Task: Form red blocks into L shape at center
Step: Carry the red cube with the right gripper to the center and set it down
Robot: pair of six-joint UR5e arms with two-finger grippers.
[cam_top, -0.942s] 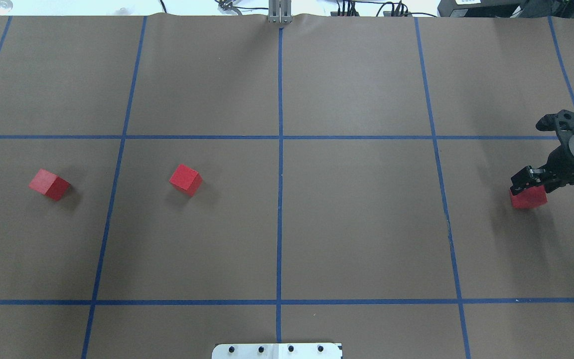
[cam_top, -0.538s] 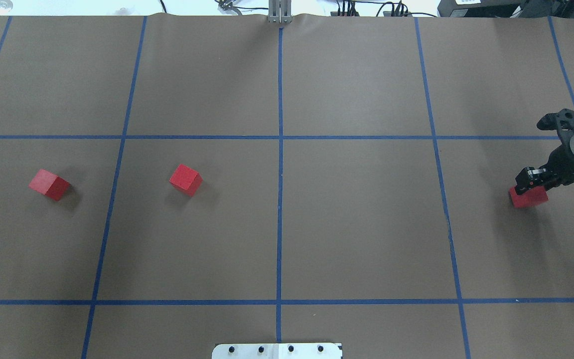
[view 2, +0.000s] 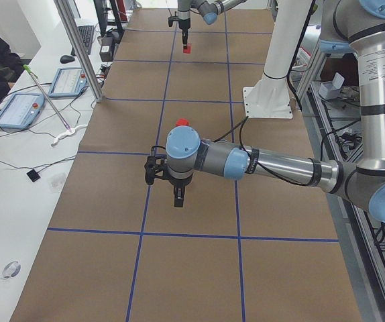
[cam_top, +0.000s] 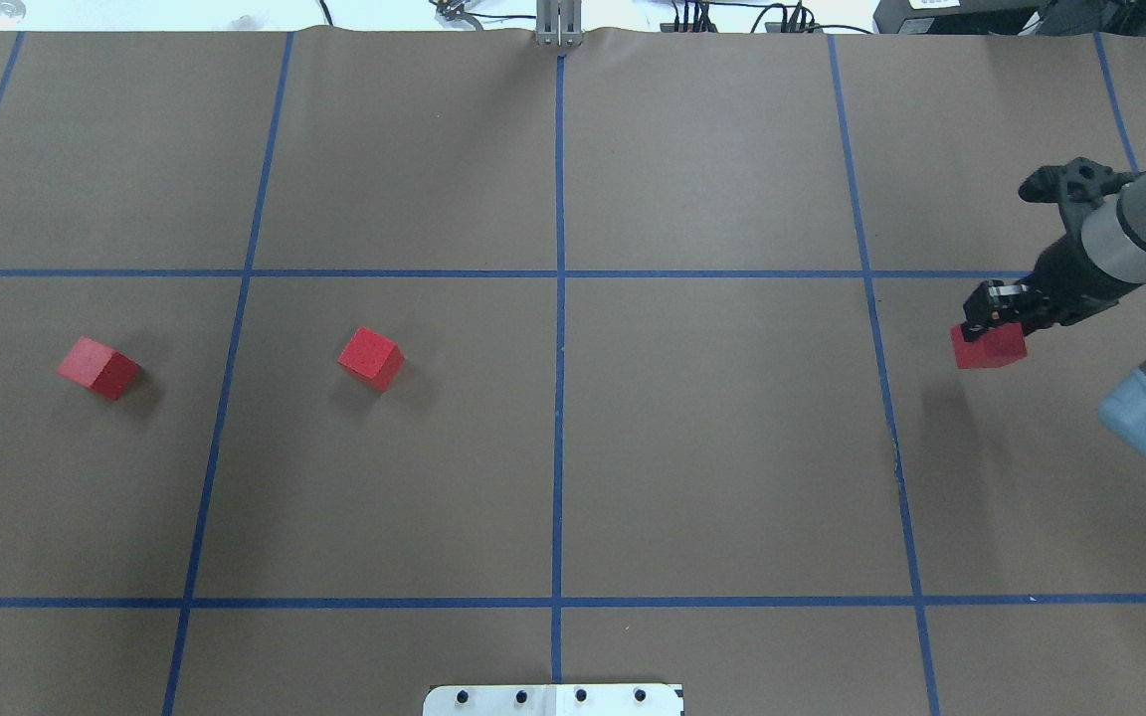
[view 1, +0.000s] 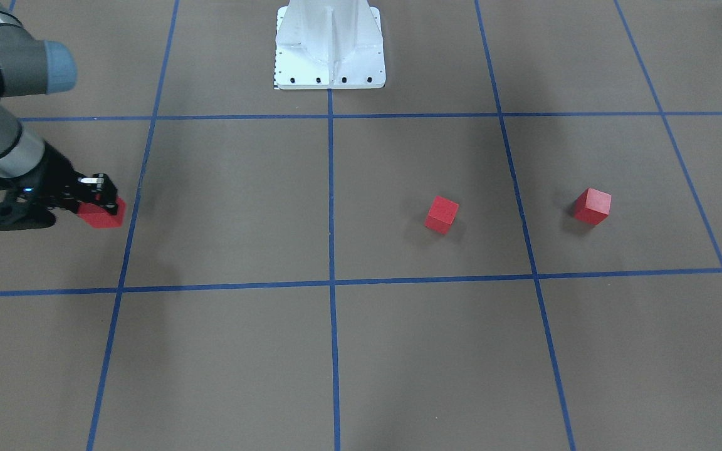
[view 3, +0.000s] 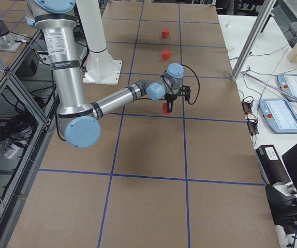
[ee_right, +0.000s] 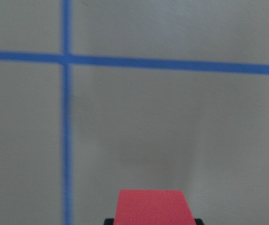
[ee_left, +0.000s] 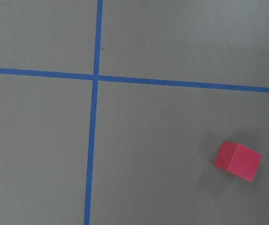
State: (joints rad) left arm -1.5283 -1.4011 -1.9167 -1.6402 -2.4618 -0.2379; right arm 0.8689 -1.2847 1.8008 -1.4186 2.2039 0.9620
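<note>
Now the right gripper (cam_top: 993,328) is pinched onto a small matte red cube (cam_top: 989,350), its two black fingers clamping the cube's upper part from above. That cube hangs clear of the brown paper table cover (cam_top: 732,477), with its shadow lying apart from it on the paper, far out on the robot's right and well away from the center (cam_top: 583,438) beside the middle vertical blue tape line (cam_top: 558,497). On the robot's left half a second red cube (cam_top: 370,358) rests on the paper in the grid square next to that middle line, turned at an angle to the grid, and a third red cube (cam_top: 97,367) sits one square further out, also skewed; the two are well apart. Seen from the table's left end, the left gripper (view 2: 179,198) hangs pointing down over the paper, but I cannot tell whether its fingers are spread or pressed together
</note>
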